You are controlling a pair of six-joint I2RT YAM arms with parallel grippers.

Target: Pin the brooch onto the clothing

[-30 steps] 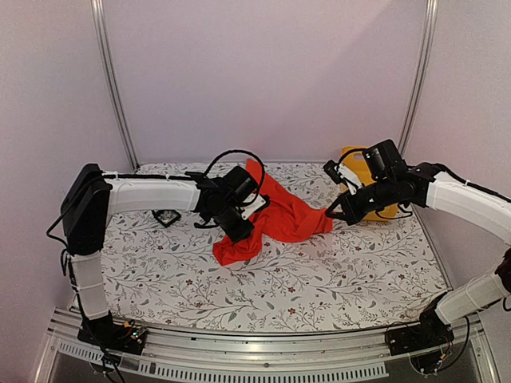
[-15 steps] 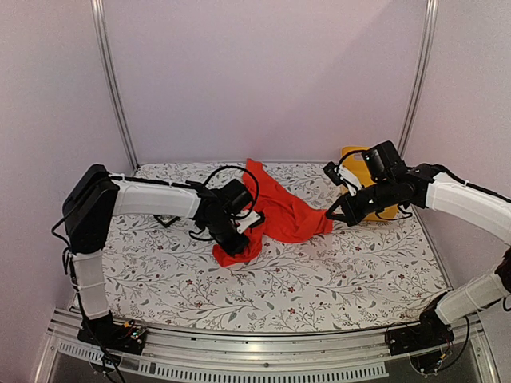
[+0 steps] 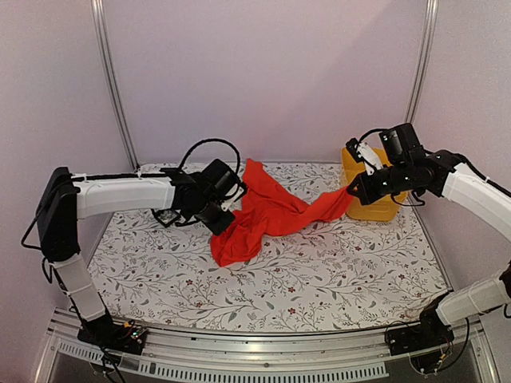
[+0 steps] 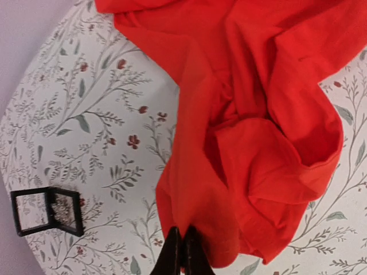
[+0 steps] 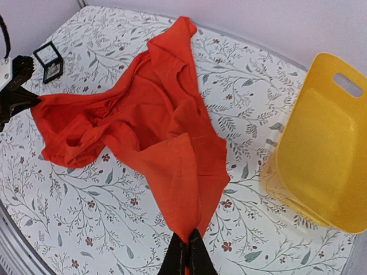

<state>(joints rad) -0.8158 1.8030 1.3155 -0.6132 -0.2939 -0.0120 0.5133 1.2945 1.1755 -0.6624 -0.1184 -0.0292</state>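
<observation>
Biggest first: a white tabletop [image 3: 319, 279], printed all over with grey leaves and small red flowers.

Sprawled across its middle toward the far edge, a bright red-orange piece of clothing [image 3: 267, 214]. Crumpled and pulled long. One end peaking up near the far edge, a bunched fold lying left of centre, a narrow tail drawn up off the surface toward the far right corner.

Stretching in from the left edge, a white left arm [image 3: 128, 193]. Coming in over the right edge, a white right arm [image 3: 471, 187], raised above the cloth.

In the far right corner, a yellow plastic basket [image 3: 377, 209] with a cut-out handle slot, its inside showing in the right wrist view.

Now the left pincer [image 4: 182, 245]: clenched, tips pressed together, the cloth's lower left edge nipped between them, low over the table.

And the right pincer [image 5: 188, 247]: clenched as well, grasping the cloth's narrow tail and holding it lifted just beside the basket.

Toward the far left corner, apart from the fabric, a small black square display box [image 4: 46, 212], lying open in two halves.

Inside the halves, no brooch to be made out, only the tabletop's print showing through.
</observation>
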